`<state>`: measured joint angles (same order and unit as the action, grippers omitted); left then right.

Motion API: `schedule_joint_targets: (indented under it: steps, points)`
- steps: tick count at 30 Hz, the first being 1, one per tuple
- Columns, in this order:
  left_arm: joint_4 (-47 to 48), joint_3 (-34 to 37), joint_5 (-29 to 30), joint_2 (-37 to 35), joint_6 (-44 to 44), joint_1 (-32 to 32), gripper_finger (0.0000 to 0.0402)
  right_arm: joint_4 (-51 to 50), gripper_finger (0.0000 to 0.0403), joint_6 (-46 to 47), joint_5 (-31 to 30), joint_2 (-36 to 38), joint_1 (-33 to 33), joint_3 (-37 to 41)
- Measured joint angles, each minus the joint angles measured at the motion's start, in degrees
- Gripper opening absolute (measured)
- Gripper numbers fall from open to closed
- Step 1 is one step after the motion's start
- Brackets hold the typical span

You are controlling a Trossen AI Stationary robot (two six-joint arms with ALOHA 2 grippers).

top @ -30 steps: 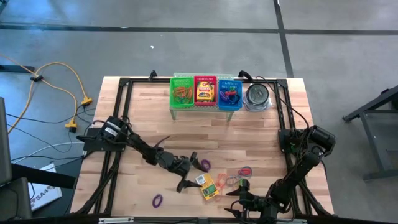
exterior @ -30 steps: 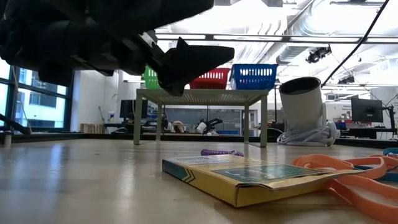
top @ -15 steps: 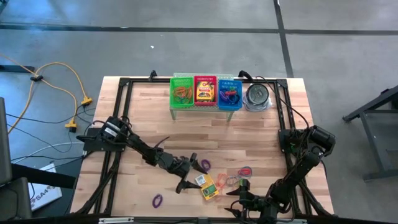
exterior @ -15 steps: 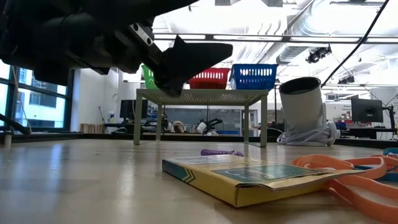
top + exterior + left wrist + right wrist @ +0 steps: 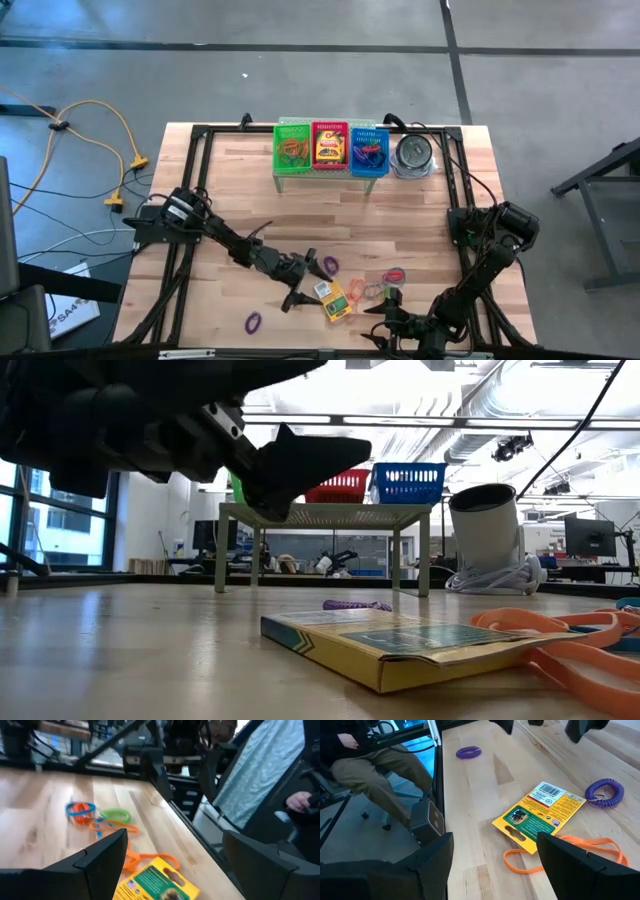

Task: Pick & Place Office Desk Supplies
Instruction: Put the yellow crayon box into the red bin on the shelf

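Left arm reaches from the table's left side toward the front middle, elbow bent, wrist about level; left gripper hangs above the tabletop, fingers spread, nothing between them. Right arm folds back from the right side down to the front edge, low; right gripper sits near the front edge, fingers apart, empty.

Open jaws above a crayon box, orange rubber bands beyond it.
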<state>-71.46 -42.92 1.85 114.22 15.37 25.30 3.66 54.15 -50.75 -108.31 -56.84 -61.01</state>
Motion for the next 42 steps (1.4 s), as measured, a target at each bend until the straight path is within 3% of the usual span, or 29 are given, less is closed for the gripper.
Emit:
schedule_joint_targets:
  steps: [4, 13, 24, 28, 34, 42]
  points:
    - [3.35, 0.0, -1.75, -0.01, 2.11, -0.07, 0.0328, -0.06, 0.0274, -0.2, -0.17, -0.02, 0.02, 0.02]
    - [4.3, -1.67, -1.91, -0.01, 1.69, 0.55, 0.0395, -0.08, 0.0274, -0.28, -0.32, 0.0, 0.02, 0.0]
    - [3.88, -1.7, -3.1, -0.01, 2.04, 0.59, 0.0399, -0.09, 0.0274, -0.24, 0.12, 0.0, 0.02, 0.01]
    - [3.89, -1.7, -0.43, -0.01, -3.56, 0.59, 0.0399, -0.08, 0.0274, -0.24, 0.1, 0.0, 0.02, 0.02]
    - [4.01, -1.7, 2.75, -0.01, -21.98, 0.88, 0.0399, -0.03, 0.0274, 0.19, 0.1, 0.0, 0.01, 0.01]
    - [14.77, -1.66, 2.97, 0.01, -23.55, 1.11, 0.0399, -0.04, 0.0274, 0.24, 0.12, -0.01, 0.01, 0.01]
